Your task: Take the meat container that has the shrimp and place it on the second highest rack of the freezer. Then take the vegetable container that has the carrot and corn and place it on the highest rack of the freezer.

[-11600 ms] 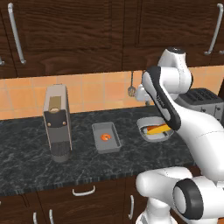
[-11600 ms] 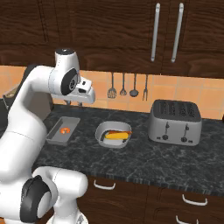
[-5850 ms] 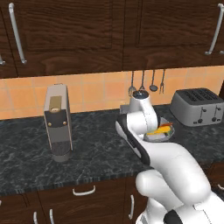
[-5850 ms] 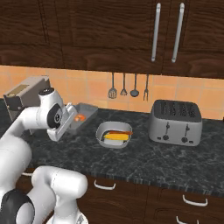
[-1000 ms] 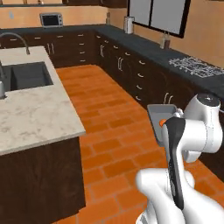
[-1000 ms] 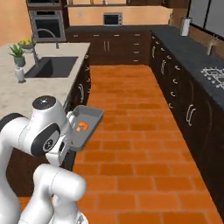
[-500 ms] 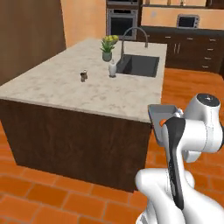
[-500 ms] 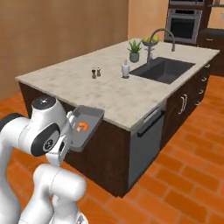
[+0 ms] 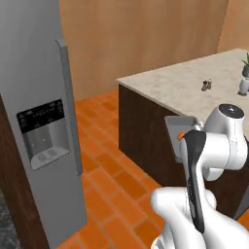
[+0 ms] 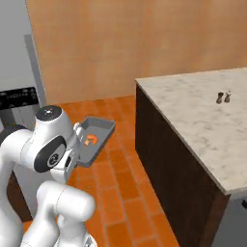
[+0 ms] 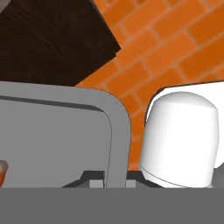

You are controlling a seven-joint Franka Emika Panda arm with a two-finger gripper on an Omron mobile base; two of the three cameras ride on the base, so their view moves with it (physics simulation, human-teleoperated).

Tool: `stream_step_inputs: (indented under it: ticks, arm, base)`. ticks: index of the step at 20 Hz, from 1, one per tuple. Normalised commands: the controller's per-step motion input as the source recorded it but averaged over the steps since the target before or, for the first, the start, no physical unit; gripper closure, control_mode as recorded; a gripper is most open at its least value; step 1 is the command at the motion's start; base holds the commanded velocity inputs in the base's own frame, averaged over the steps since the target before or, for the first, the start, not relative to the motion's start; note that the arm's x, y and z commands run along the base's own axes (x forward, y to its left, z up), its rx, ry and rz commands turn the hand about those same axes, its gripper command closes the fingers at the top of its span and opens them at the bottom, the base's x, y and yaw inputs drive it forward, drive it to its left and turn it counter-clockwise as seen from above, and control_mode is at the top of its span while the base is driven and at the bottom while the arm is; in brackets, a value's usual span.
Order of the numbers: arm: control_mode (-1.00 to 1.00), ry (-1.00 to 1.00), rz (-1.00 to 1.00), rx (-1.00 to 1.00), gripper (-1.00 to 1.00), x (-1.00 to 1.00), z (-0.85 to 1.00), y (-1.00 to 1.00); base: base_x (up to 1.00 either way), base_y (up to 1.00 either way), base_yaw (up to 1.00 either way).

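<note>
Meat container (image 10: 98,136) | grey, rectangular | orange-red shrimp (image 10: 90,140) inside

One freezer (image 9: 39,121), one meat container (image 10: 94,140), one shrimp (image 10: 90,140), two shakers (image 10: 223,97).

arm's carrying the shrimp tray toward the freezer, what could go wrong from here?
1. The meat container is held by one rim and tilted; the shrimp could slide out as the base drives.
2. The freezer door stands open into the room, and the gripper is shut on the tray, so no free hand to move the door.
3. The island counter sits close beside the arm; a swing might clip the tray.
</note>
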Motion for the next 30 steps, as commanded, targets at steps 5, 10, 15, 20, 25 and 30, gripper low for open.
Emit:
stream_step_inputs:
  ticks: [5, 10, 15, 20, 25, 30]
  arm:
    - [1.0, 0.0, 0.0, 0.0, 1.0, 0.0, 0.0, 0.0]
    - [1.0, 0.0, 0.0, 0.0, 1.0, 0.0, 0.0, 0.0]
    - [1.0, 0.0, 0.0, 0.0, 1.0, 0.0, 0.0, 0.0]
    - [1.0, 0.0, 0.0, 0.0, 1.0, 0.0, 0.0, 0.0]
    - [1.0, 0.0, 0.0, 0.0, 1.0, 0.0, 0.0, 0.0]
    - [1.0, 0.0, 0.0, 0.0, 1.0, 0.0, 0.0, 0.0]
  base:
    - [0.3, -0.07, 0.9]
    - [0.28, -0.64, 0.44]
    - [0.52, -0.67, 0.18]
    - [0.75, -0.54, 0.12]
    - [0.81, -0.59, 0.02]
    - [0.9, -0.51, 0.04]
